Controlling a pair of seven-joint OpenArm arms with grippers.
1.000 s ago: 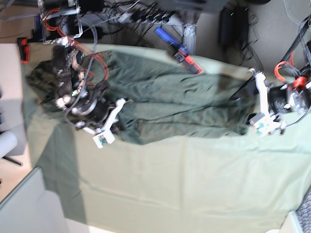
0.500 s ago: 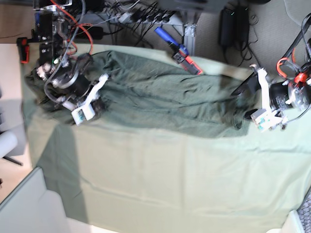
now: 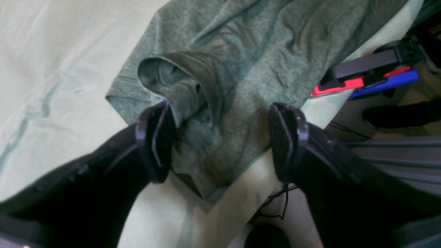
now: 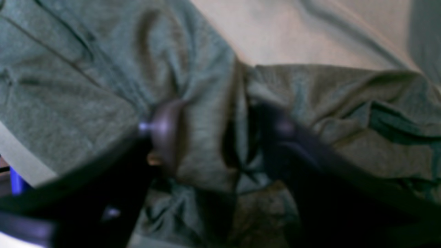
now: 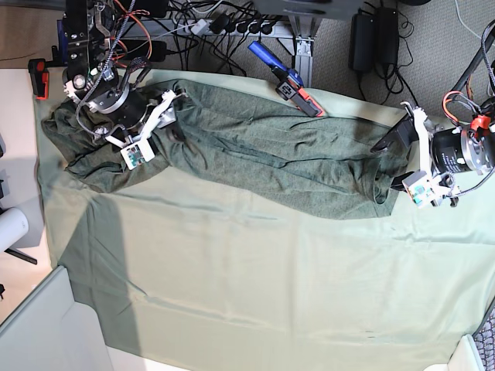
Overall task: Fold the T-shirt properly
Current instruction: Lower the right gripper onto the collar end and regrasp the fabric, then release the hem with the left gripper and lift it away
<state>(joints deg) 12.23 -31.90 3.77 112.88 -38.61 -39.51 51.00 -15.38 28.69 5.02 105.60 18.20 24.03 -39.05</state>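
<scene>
Base view, left to right: right claw [image 5: 153, 124] stands with jaws parted over the bunched end of the T-shirt [image 5: 263, 158], which lies in a long rumpled band across the back of the tabletop [image 5: 271, 294]; left claw [image 5: 408, 158] waits wide open at the other end, holding nothing. Next grip should probably take a clean hem or corner, single layer, not a wad. Right wrist view is blurred, so contact with the cloth is unclear, and sleeves and collar are hard to pick out.
</scene>
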